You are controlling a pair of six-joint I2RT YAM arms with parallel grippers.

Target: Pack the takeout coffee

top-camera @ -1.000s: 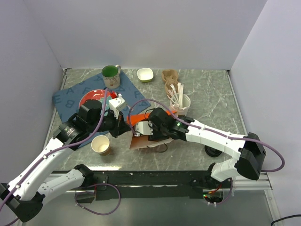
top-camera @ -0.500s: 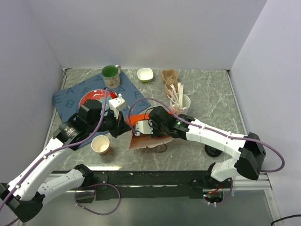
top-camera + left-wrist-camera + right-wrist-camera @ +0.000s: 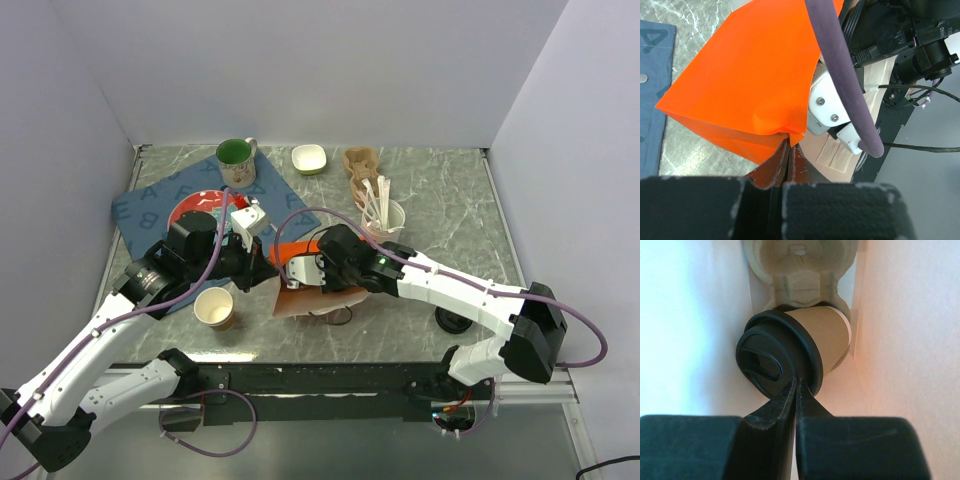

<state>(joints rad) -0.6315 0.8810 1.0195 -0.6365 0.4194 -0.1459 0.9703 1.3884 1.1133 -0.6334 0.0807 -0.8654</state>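
From above, the left gripper (image 3: 268, 270) is pinching the orange bag (image 3: 292, 252) near the counter's (image 3: 455, 225) front edge; its wrist view is showing fingers (image 3: 771, 172) pressed together on the bag's edge; the right wrist view is showing the right gripper (image 3: 796, 384), closed, touching the takeout coffee's (image 3: 826, 335) lid inside the bag.

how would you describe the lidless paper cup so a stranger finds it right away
Find the blue mat on the left half of the table. By its near corner stands a small tan paper cup, upright. Unlike the green-lined mug at the back and the white cup stuffed with sticks, it has no handle and a bare cream inside.
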